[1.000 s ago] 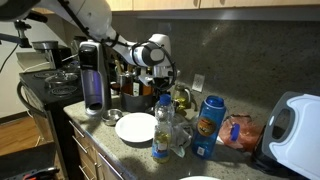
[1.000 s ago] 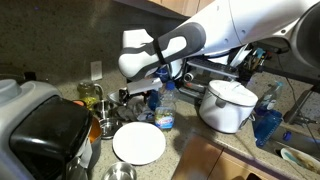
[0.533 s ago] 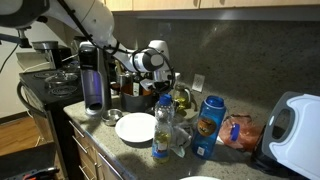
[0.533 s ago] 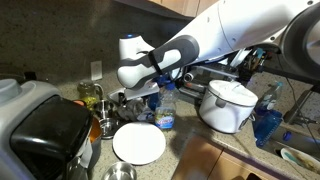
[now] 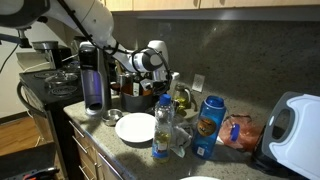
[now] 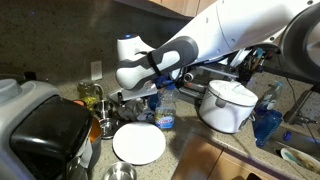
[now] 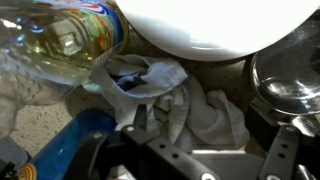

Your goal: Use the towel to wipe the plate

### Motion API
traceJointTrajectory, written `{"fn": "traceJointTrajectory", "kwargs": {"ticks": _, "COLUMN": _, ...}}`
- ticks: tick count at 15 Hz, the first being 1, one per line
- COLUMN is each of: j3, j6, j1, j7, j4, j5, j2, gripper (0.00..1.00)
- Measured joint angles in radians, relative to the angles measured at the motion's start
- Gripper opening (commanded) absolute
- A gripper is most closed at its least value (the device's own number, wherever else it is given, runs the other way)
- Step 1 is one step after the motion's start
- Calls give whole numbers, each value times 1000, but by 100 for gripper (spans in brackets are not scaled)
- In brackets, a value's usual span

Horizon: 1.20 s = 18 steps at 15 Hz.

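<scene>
1. The towel (image 7: 185,105) is lying crumpled on the counter in the middle of the wrist view. It is just below the white plate (image 7: 215,25) at the upper edge.
2. The gripper (image 7: 190,150) is hanging over the towel, jaws spread wide and clasping nothing.
3. A plastic bottle (image 7: 60,45) of yellowish liquid is crowding in from the upper left. A metal bowl is doing the same from the right, and a blue container (image 7: 65,150) from the lower left.
4. I am counting one towel, one plate beside it, and one of each neighbour.
</scene>
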Motion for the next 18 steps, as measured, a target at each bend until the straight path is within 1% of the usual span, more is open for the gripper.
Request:
{"fn": "traceJointTrajectory", "kwargs": {"ticks": 4, "j3": 14, "j6": -16, "j1": -3, "j7": -1, "j4": 0, "j5": 47, "j2": 0, "gripper": 100}}
{"fn": "traceJointTrajectory", "kwargs": {"ticks": 9, "j3": 13, "j6": -16, "j1": 0, "j7": 3, "j4": -1, "j5": 45, "j2": 0, "gripper": 100}}
{"fn": "traceJointTrajectory", "kwargs": {"ticks": 18, "j3": 8, "j6": -16, "j1": 17, "j7": 108, "j4": -5, "j5": 42, "j2": 13, "gripper": 100}}
